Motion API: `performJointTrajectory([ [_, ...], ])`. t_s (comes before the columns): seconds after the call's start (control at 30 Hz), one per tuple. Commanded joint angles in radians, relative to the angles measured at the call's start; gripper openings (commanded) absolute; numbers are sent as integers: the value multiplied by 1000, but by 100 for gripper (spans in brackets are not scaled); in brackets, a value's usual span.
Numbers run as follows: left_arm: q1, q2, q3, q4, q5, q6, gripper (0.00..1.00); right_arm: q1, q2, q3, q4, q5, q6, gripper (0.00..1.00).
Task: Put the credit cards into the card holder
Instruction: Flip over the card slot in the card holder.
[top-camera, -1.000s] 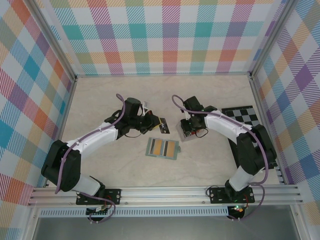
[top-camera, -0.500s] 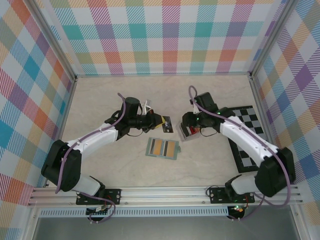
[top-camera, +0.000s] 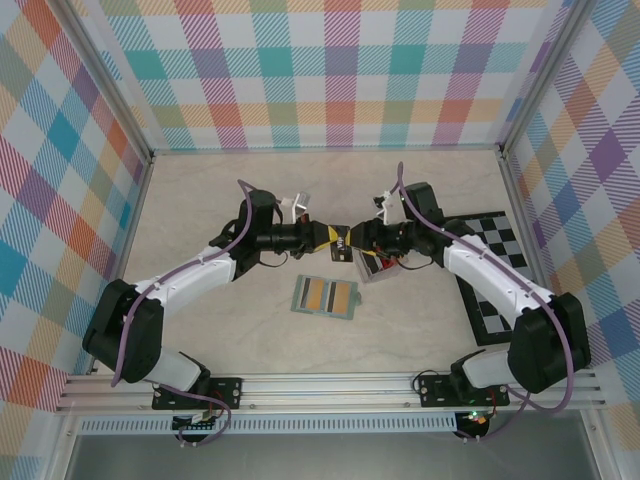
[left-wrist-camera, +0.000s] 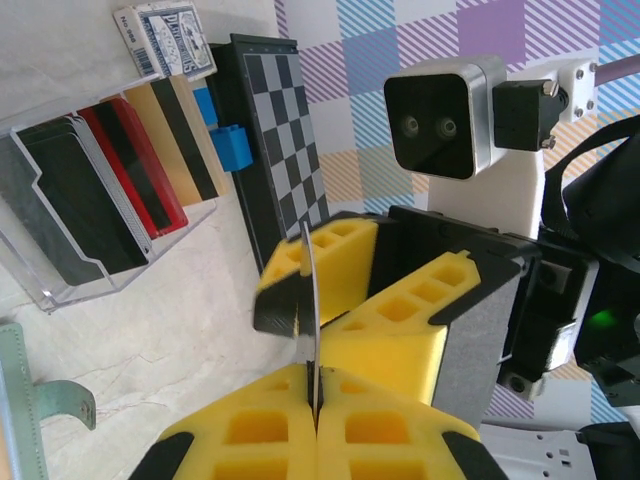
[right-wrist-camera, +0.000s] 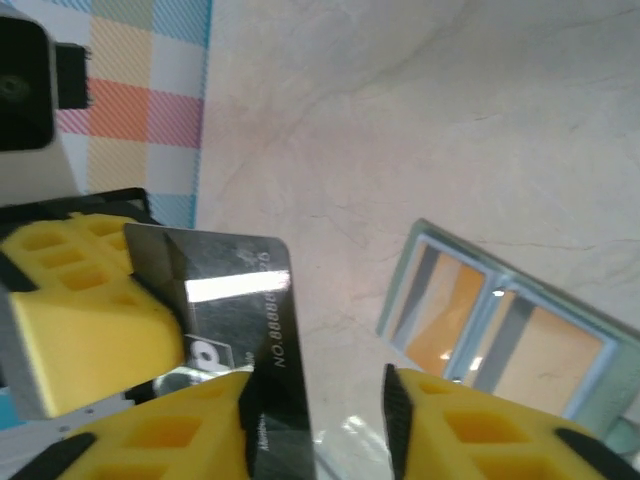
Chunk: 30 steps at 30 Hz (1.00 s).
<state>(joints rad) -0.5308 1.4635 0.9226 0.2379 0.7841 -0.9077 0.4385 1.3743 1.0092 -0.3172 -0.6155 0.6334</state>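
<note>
The two arms meet nose to nose over the middle of the tabletop (top-camera: 200, 200), just behind the card holder (top-camera: 325, 297). The left end effector (top-camera: 325, 238) is clamped tight on a dark credit card (top-camera: 342, 243). From its own wrist camera the yellow pads (left-wrist-camera: 250, 435) are pressed together with the card (left-wrist-camera: 309, 300) standing edge-on between them, a thin dark line rising out of the grip.

The right end effector (top-camera: 362, 240) faces it from the other side. Its fingers stand partly apart, with a plain gap between them. In the right wrist view the card (right-wrist-camera: 225, 300) reaches in from the left, glossy with pale lettering, lying against the left-hand finger (right-wrist-camera: 170, 435) and partly across the gap. I can't tell whether that finger is actually pressing on it; the other finger is apart from it.

The card holder (right-wrist-camera: 500, 310) lies open and flat on the tabletop below the meeting point, its pale blue-grey inside up and orange-yellow showing in both halves.

Just to the right of the end effectors sits a clear tray (left-wrist-camera: 60, 290) with more credit cards (left-wrist-camera: 135, 180) leaning in it: dark, red and orange-yellow. Beyond it are a checkerboard (left-wrist-camera: 275, 130) and a playing-card pack (left-wrist-camera: 165, 35).
</note>
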Motion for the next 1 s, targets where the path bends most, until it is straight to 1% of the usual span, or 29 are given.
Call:
performJointTrajectory([
  [0.0, 8, -7, 18, 66, 58, -13, 0, -12, 2, -28, 134, -111, 57, 31],
  [0.07, 8, -12, 17, 58, 57, -8, 0, -18, 4, -35, 162, -145, 71, 27],
  [0.17, 8, -13, 14, 58, 48, -11, 0, -20, 4, -44, 216, -210, 90, 28],
  [0.27, 9, -7, 13, 74, 48, -21, 0, -21, 5, -46, 240, -250, 101, 29],
  [0.47, 9, 6, 18, 71, 39, -25, 0, -33, -9, -55, 231, -254, 97, 15],
  [0.5, 8, 8, 20, 59, 29, -23, 2, -34, -10, -54, 227, -253, 94, 14],
  [0.57, 10, 12, 27, 18, 13, -7, 10, -34, -14, -53, 211, -249, 81, 10],
  [0.63, 10, 14, 35, -54, -22, 21, 21, -35, -20, -49, 175, -223, 67, 6],
  [0.7, 13, 12, 33, -112, -58, 39, 33, -36, -23, -50, 151, -200, 57, 4],
  [0.77, 15, 11, 32, -183, -98, 58, 48, -34, -24, -45, 99, -159, 39, 1],
  [0.8, 18, 8, 32, -232, -129, 73, 51, -31, -27, -44, 63, -113, 29, 1],
  [0.83, 18, -1, 27, -277, -166, 88, 52, -23, -28, -35, 3, -41, 13, 2],
  [0.9, 18, -21, 26, -410, -278, 129, 62, 11, -21, -12, -121, 109, -17, 2],
  [0.93, 18, -27, 26, -478, -333, 154, 63, 43, -17, -1, -173, 197, -24, 2],
  [0.97, 18, -31, 21, -506, -359, 172, 64, 75, -12, 3, -205, 270, -16, 2],
])
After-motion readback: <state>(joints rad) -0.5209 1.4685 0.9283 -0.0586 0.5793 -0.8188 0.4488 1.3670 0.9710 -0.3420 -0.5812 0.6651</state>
